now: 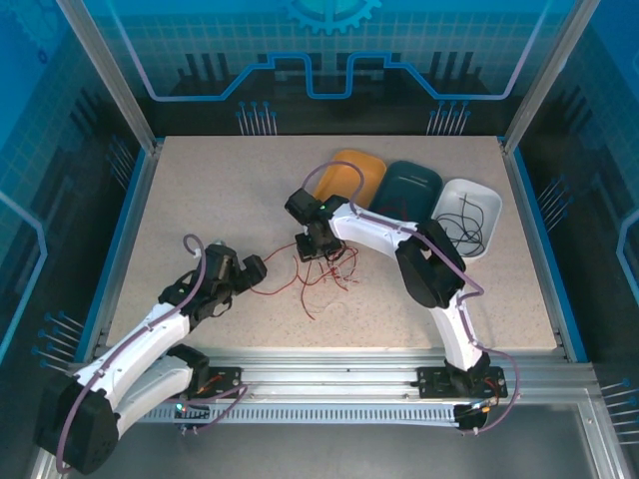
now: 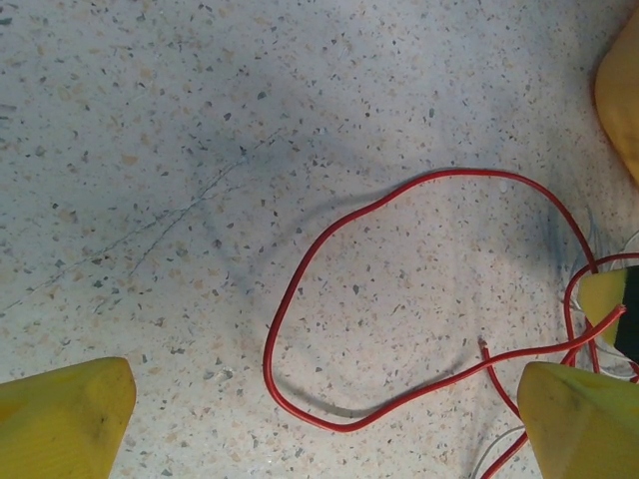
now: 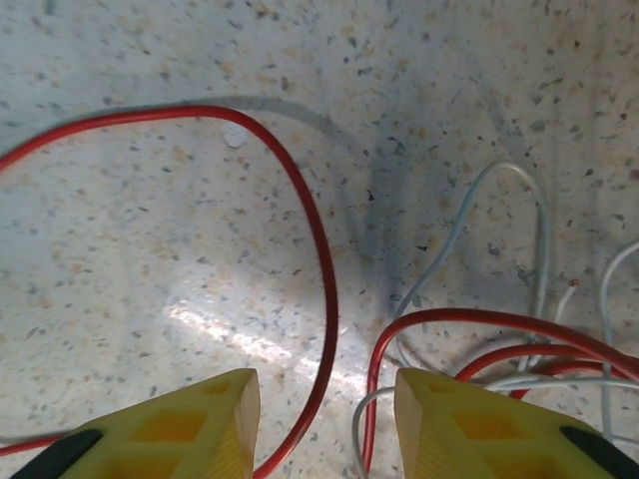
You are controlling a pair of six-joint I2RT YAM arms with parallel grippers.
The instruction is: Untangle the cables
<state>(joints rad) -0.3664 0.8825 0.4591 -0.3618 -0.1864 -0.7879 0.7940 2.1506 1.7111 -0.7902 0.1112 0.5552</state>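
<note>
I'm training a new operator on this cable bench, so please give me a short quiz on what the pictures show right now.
1. True or false: a black cable lies in the white tray.
2. What colour is the cable running between the right fingers? A red, B green, C blue.
3. Fill in: the left fingers stand ___, holding nothing.
Key: 1 true; 2 A; 3 open.

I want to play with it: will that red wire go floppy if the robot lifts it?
Probably floppy: the red wire lies in loose curves flat on the table, so it should droop. It looks thin, so likely very light. It crosses white wires, so lifting may drag those along.
</note>
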